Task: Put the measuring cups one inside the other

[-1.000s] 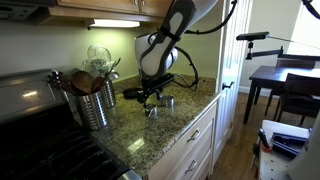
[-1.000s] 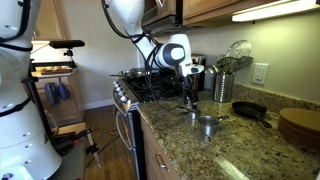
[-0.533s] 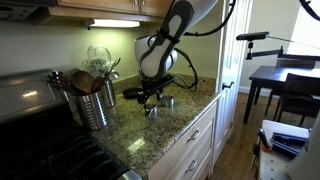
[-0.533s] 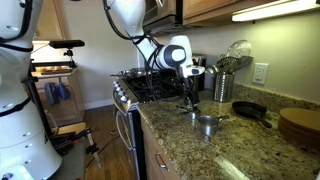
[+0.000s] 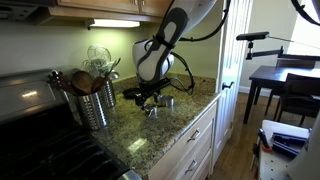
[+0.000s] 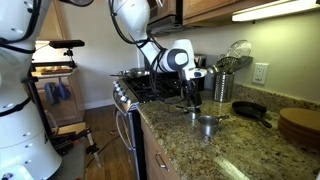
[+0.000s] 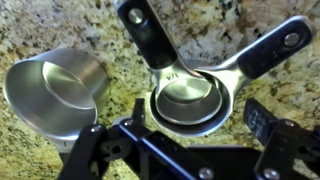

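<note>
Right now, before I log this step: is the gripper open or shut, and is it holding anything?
Gripper: open, holding nothing. In the wrist view its fingers stand wide apart on either side of the stacked cups.

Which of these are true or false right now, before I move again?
1. Two measuring cups sit one inside the other. True: the nested pair shows in the wrist view, with both black handles fanning outward.
2. The lone cup is already stacked in with them. False: the lone cup stands apart on the countertop, beside the pair.
3. The jaws are clamped on a cup handle. False: they stand spread wide, and both handles lie free, pointing away from them.
4. The utensil holder carries wooden spoons. True: the utensil holder is seen in an exterior view.
5. The countertop is plain white. False: it is speckled granite.
</note>
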Robot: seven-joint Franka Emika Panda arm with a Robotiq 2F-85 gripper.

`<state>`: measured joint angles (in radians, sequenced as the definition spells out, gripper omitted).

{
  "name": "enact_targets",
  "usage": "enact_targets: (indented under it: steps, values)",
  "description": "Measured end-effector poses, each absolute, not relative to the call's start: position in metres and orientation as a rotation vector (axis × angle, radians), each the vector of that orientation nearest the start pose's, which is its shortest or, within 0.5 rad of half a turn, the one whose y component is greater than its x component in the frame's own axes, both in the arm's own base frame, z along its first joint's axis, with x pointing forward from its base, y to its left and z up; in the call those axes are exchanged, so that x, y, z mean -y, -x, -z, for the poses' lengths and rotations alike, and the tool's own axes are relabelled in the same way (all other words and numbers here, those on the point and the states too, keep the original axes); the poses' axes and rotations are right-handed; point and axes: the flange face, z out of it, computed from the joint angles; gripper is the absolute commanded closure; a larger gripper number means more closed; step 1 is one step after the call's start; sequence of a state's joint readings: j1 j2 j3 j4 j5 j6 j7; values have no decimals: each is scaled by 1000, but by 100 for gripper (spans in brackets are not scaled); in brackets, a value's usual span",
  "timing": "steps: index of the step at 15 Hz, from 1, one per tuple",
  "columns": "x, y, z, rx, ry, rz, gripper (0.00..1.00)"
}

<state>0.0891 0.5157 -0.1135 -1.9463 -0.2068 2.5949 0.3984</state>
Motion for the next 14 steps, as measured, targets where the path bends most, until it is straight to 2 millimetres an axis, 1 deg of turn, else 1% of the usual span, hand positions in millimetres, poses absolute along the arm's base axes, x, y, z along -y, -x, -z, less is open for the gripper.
enact_targets:
  steps: [8, 11, 12, 13, 14]
  values:
    - [11, -644, -218, -414, 3253, 281, 0]
    - [12, -645, -215, -421, 3252, 277, 0]
    - [12, -644, -215, -424, 3251, 275, 8]
    - [12, -644, -215, -426, 3250, 275, 26]
    - [12, -644, -215, -427, 3250, 274, 33]
